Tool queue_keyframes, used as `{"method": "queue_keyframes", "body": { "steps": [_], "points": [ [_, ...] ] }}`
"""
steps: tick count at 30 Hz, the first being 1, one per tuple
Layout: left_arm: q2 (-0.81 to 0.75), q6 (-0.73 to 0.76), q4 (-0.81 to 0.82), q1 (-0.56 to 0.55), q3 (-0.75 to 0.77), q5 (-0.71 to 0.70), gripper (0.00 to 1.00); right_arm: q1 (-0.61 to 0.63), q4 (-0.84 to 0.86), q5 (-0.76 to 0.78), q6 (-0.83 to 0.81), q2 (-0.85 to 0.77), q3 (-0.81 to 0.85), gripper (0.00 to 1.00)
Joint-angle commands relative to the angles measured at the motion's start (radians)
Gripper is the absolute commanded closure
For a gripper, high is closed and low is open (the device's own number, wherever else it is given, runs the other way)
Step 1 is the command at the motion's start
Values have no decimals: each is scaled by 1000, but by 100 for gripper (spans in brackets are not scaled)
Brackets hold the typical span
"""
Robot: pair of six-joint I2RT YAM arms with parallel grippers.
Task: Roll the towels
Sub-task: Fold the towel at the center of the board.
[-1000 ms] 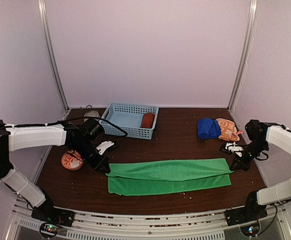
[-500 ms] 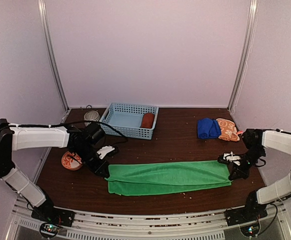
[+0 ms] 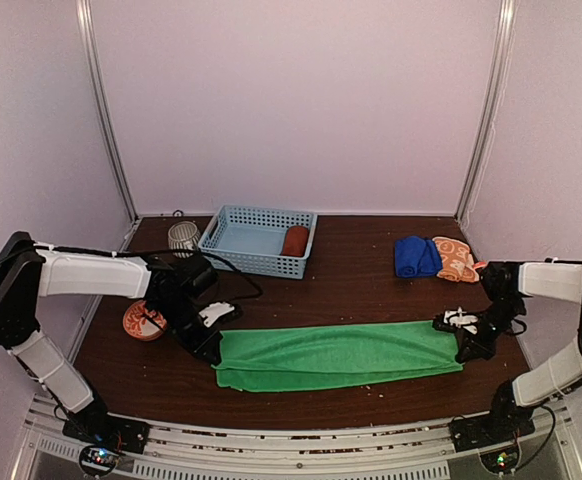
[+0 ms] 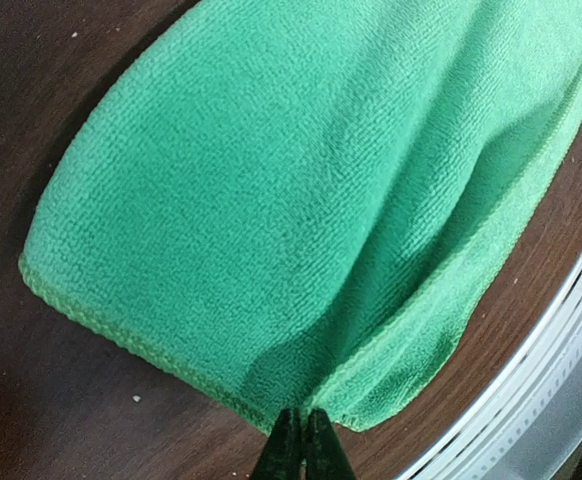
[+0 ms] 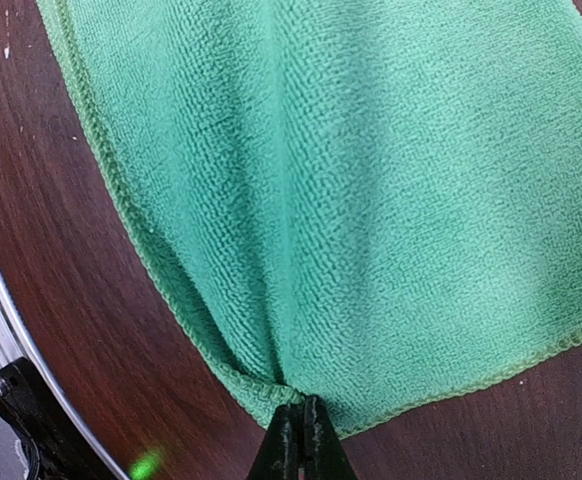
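A bright green towel (image 3: pixel 336 355) lies as a long band folded lengthwise across the near part of the dark wooden table (image 3: pixel 361 290). My left gripper (image 3: pixel 211 349) is low at the band's left end. In the left wrist view the gripper (image 4: pixel 304 425) is shut on the green towel (image 4: pixel 301 200), pinching its hem. My right gripper (image 3: pixel 463 346) is at the right end. In the right wrist view it (image 5: pixel 303 405) is shut on the puckered green towel (image 5: pixel 371 180). A rust-red roll (image 3: pixel 295 240) lies in the basket. A blue towel (image 3: pixel 416 256) and an orange patterned towel (image 3: pixel 456 258) sit at the back right.
A light blue lattice basket (image 3: pixel 261 264) stands at the back left, with a small pale cup (image 3: pixel 182 236) beside it. An orange-and-white bowl (image 3: pixel 141 322) sits left of my left gripper. The table's metal rail (image 4: pixel 541 390) runs close along the towel's near edge.
Both grippers have moved toward the near edge with the towel's corners. The top layer now lies further over the bottom one, and the band is narrower.
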Motion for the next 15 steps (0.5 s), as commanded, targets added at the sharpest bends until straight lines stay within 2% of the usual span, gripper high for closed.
{"method": "queue_keyframes", "body": {
  "steps": [1, 5, 6, 8, 9, 12, 15],
  "points": [
    [-5, 18, -17, -15, -23, 23, 95, -7, 14, 42, -23, 3, -28, 100],
    [-86, 14, -17, -44, -71, 35, 88, -7, -19, 45, -53, -35, -42, 100],
    [-112, 9, -15, -47, -86, 34, 86, -7, -22, 45, -61, -53, -53, 97],
    [-164, 1, -14, -49, -96, 43, 80, -7, -21, 52, -69, -91, -70, 84],
    [-190, 2, -14, -49, -95, 54, 79, -8, -28, 57, -77, -108, -74, 81],
    [-266, 18, -28, -49, -72, 71, 77, -9, -69, 56, -87, -157, -48, 78],
    [-265, 35, -39, -48, -27, -2, 76, -9, -117, 0, -78, -186, 41, 74]
  ]
}}
